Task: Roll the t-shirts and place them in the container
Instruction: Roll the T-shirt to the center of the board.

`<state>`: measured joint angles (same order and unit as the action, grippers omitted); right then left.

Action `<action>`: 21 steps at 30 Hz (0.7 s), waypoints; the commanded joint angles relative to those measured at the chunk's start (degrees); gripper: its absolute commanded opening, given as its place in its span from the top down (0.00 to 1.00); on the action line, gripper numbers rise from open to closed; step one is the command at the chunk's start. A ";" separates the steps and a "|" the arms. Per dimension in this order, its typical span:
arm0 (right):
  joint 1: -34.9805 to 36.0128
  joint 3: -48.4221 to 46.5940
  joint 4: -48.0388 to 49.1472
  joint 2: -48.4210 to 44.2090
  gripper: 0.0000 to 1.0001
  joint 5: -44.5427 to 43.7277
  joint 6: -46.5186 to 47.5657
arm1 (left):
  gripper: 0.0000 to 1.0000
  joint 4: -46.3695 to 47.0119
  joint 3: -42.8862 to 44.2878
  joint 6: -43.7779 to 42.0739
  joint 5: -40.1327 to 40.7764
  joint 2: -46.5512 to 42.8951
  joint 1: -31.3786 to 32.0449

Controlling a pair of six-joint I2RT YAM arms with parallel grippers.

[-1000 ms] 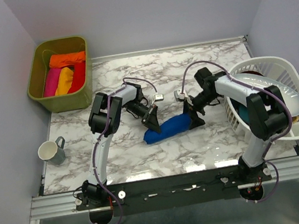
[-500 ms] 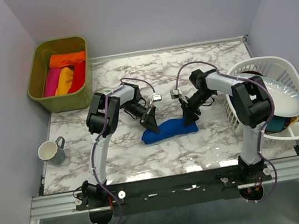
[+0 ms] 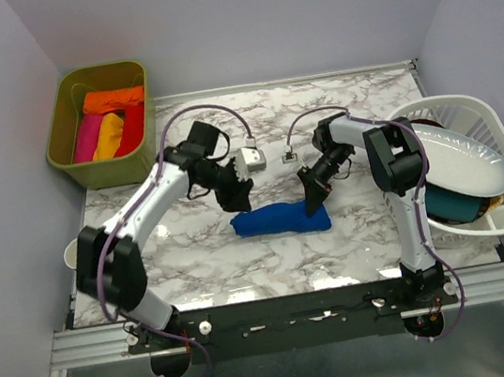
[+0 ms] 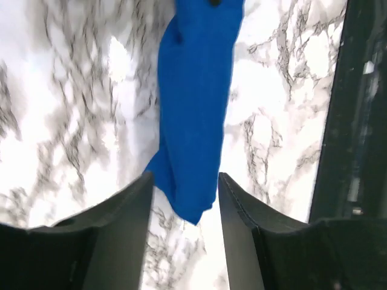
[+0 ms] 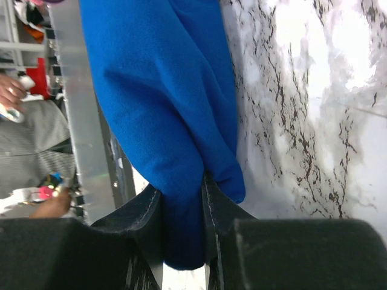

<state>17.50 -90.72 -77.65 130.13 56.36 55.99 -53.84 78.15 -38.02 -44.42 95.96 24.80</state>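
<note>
Rolled blue t-shirt (image 3: 279, 220), right end effector (image 3: 312, 204) pinching its end — left end effector (image 3: 240, 194) open over the other end

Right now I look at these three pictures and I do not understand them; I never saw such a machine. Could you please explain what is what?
These are two robot arms bolted at the near edge of a white marble-patterned table. The wide picture comes from a fixed camera above and behind them; the two close pictures come from a camera on each wrist, so dark fingers show at the bottom. On the table lies a royal blue cotton t-shirt, rolled into a log. The right gripper pinches one end; the left gripper hangs open above the other end, holding nothing. At the back left, an olive green plastic bin holds orange, pink, yellow and red t-shirts. At the right, a white plastic basket holds dishes.
</note>
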 commanded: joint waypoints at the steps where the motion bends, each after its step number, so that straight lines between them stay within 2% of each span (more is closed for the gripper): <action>1: -0.01 -0.60 1.27 3.03 0.73 -6.52 -4.66 | 0.38 30.33 -16.68 -1.88 19.70 -12.97 13.48; 2: -0.01 -0.69 1.62 3.03 0.73 -6.44 -5.18 | 0.38 34.29 -22.80 -3.10 22.25 -14.30 16.22; 3: -0.01 -0.51 2.06 2.94 0.73 -6.70 -5.79 | 0.37 41.73 -25.30 -3.46 25.06 -16.23 18.16; 5: -0.01 0.27 2.94 2.42 0.73 -6.87 -6.24 | 0.36 47.93 -30.48 -4.08 29.90 -16.60 22.74; 7: -0.01 1.33 4.25 1.54 0.73 -7.23 -6.94 | 0.36 54.88 -32.09 -4.69 34.46 -14.85 25.11; 12: -0.01 0.81 4.08 2.06 0.73 -7.40 -7.82 | 0.36 67.79 -36.40 -8.03 39.14 -11.33 30.30; 21: -0.01 -0.43 3.03 3.29 0.73 -7.40 -8.26 | 0.34 69.58 -37.19 -11.64 40.73 -8.77 32.51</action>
<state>16.97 -90.70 -77.41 130.74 53.78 47.16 8.69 41.32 -46.96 -5.50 86.85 56.29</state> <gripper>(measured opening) 0.312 0.657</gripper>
